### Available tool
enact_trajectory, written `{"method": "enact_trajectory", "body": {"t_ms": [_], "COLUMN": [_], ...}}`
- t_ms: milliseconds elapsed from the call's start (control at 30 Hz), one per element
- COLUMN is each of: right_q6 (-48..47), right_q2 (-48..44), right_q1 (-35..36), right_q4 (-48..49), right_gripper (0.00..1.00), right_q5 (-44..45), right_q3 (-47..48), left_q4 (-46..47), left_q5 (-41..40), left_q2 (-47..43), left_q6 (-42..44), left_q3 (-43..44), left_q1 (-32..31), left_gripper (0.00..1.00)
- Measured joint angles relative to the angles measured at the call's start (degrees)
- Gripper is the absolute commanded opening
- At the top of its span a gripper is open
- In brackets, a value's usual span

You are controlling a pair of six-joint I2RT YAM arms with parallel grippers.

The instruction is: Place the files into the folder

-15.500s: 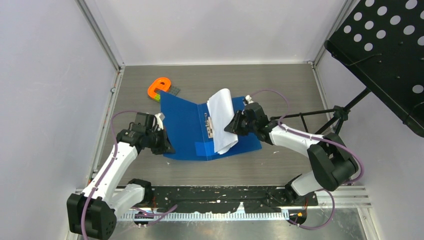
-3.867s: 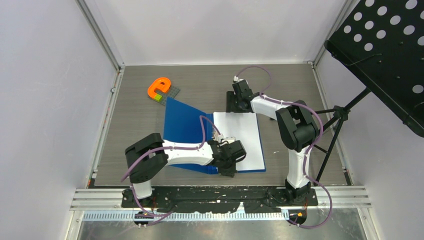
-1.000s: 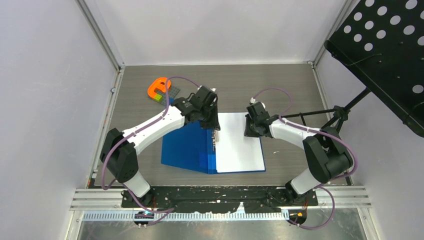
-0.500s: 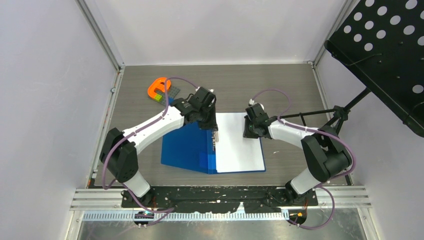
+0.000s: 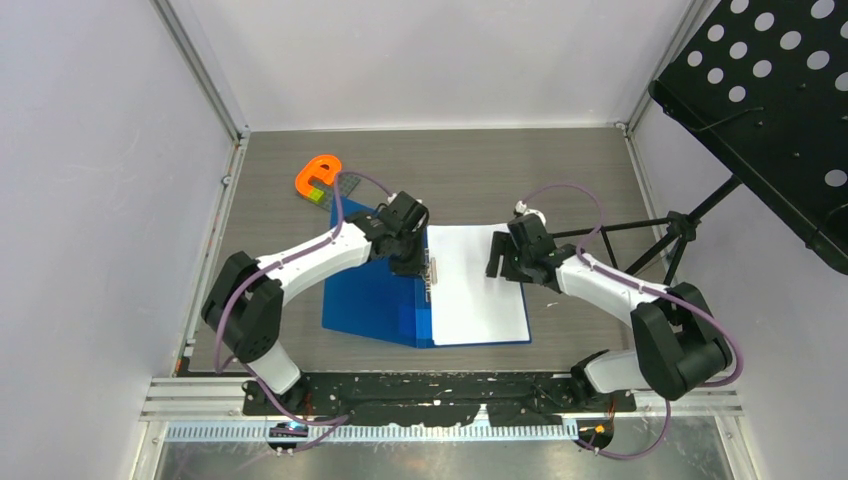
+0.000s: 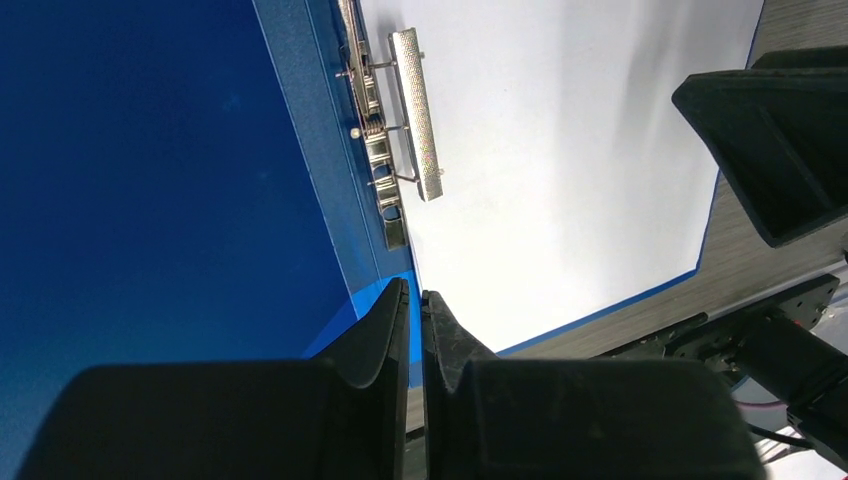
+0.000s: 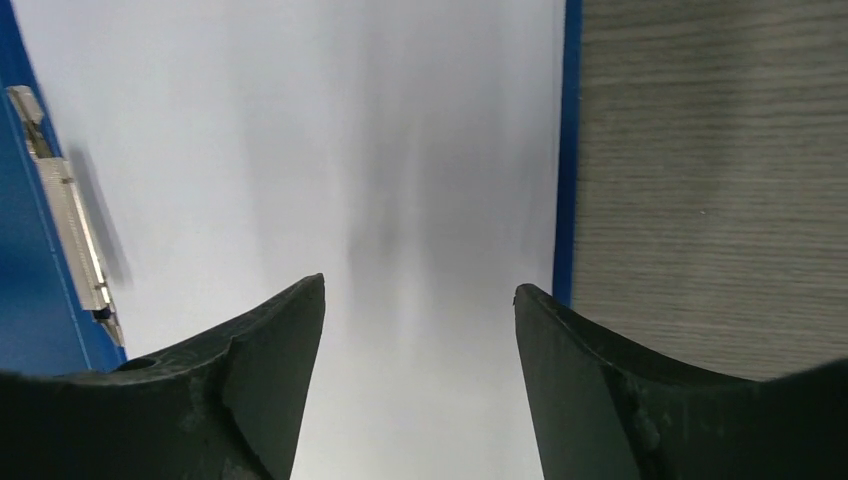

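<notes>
As seen from above, looks nearly done: files (image 5: pixel 480 285) flat in open folder (image 5: pixel 372 288), not yet folded shut, left gripper (image 6: pixel 415 300) pinched closed, right gripper (image 7: pixel 420 290) wide and empty.

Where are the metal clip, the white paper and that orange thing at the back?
metal clip (image 6: pixel 417 110): left wrist view, on its silver bar.
white paper (image 5: pixel 478 290): top view, middle of the sheet.
orange e-shaped piece (image 5: pixel 304 181): top view, on its left curve.

site: robotics lab cell | cues: white enclosure walls (image 5: pixel 90 200); aluminium rail (image 5: pixel 700 392); perforated stand (image 5: pixel 770 100)
</notes>
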Motion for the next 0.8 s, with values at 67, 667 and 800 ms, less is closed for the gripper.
{"method": "enact_trajectory", "body": {"t_ms": [67,667,800], "right_q6": [0.0,0.2,0.2], "right_q2": [-0.4,1.3,1.7], "right_q1": [-0.4,-0.7,-0.7], "right_q4": [-0.1,2.4,3.7], "right_gripper": [0.73,0.45,0.45], "right_q5": [0.2,3.1,3.1], "right_q3": [-1.4,-4.2,-4.2], "left_q4": [0.7,0.3,-0.2], "left_q5": [0.1,-1.4,-1.3], "left_q2": [0.5,12.8,16.0], "left_q6": [0.0,2.1,2.6], "left_q3": [0.0,14.1,17.0], "left_q1": [0.0,4.0,6.2], "left_gripper": [0.09,0.36,0.41]}}
